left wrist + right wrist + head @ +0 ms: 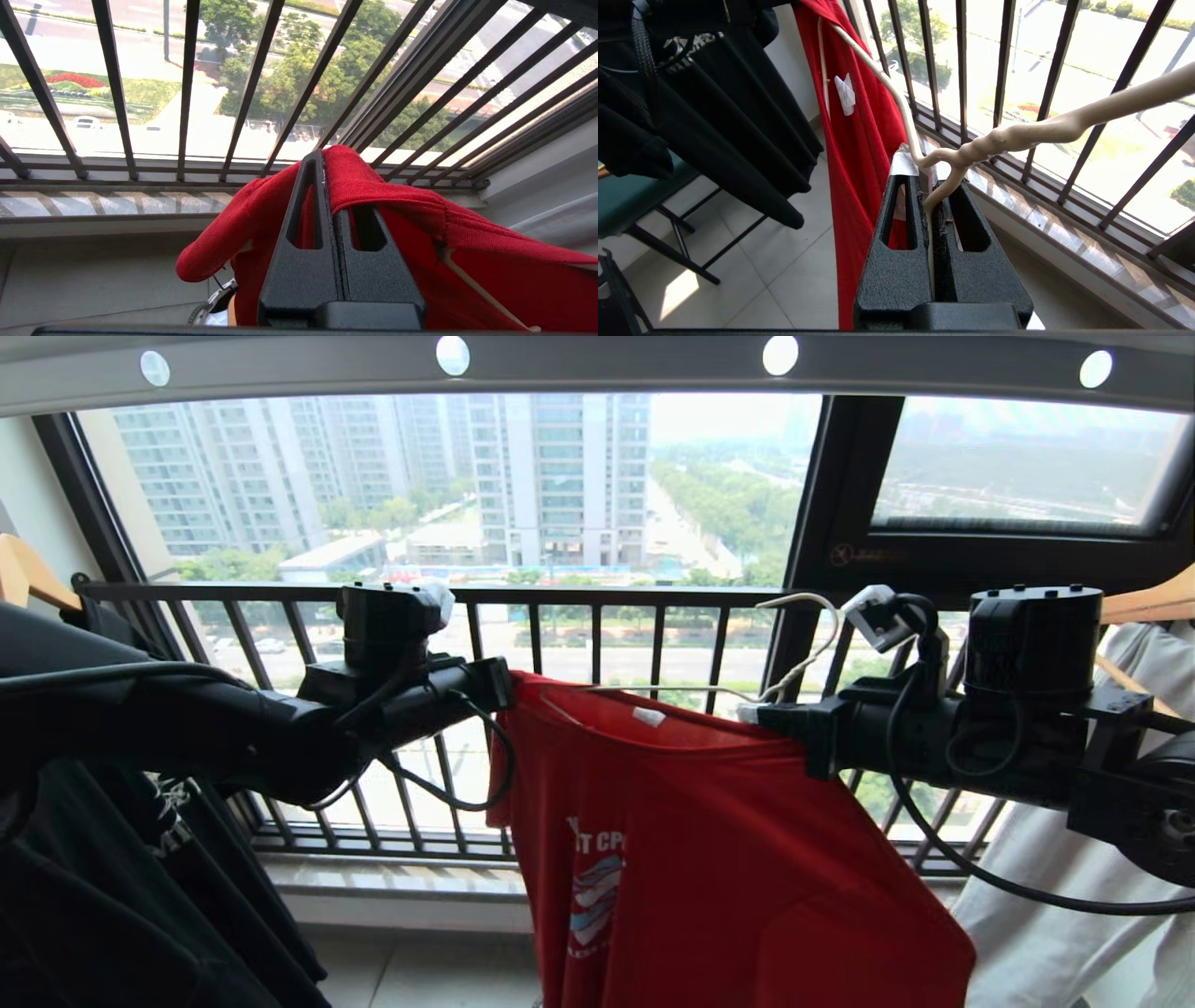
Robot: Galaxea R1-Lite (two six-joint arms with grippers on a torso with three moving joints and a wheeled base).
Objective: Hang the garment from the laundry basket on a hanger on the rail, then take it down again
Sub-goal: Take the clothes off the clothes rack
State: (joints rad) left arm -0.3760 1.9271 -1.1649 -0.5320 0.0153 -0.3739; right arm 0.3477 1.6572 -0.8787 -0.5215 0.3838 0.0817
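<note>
Red garment (709, 859): 1 | hanger (1017, 135): 1 | grippers clamped: 2

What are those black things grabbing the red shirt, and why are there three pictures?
They are a robot's two arms, each ending in a pincher called a gripper. The big picture comes from a camera on the robot's head. The other two come from little cameras on its wrists, looking along the fingers. The left gripper is pinched shut on one shoulder of the red T-shirt. The right gripper is pinched shut on a thin pale wire hanger, near its hook, with the shirt draped along it. Up top runs a grey rail with round holes. It is a balcony: black railing bars stand behind, and a black T-shirt hangs on the robot's left.
</note>
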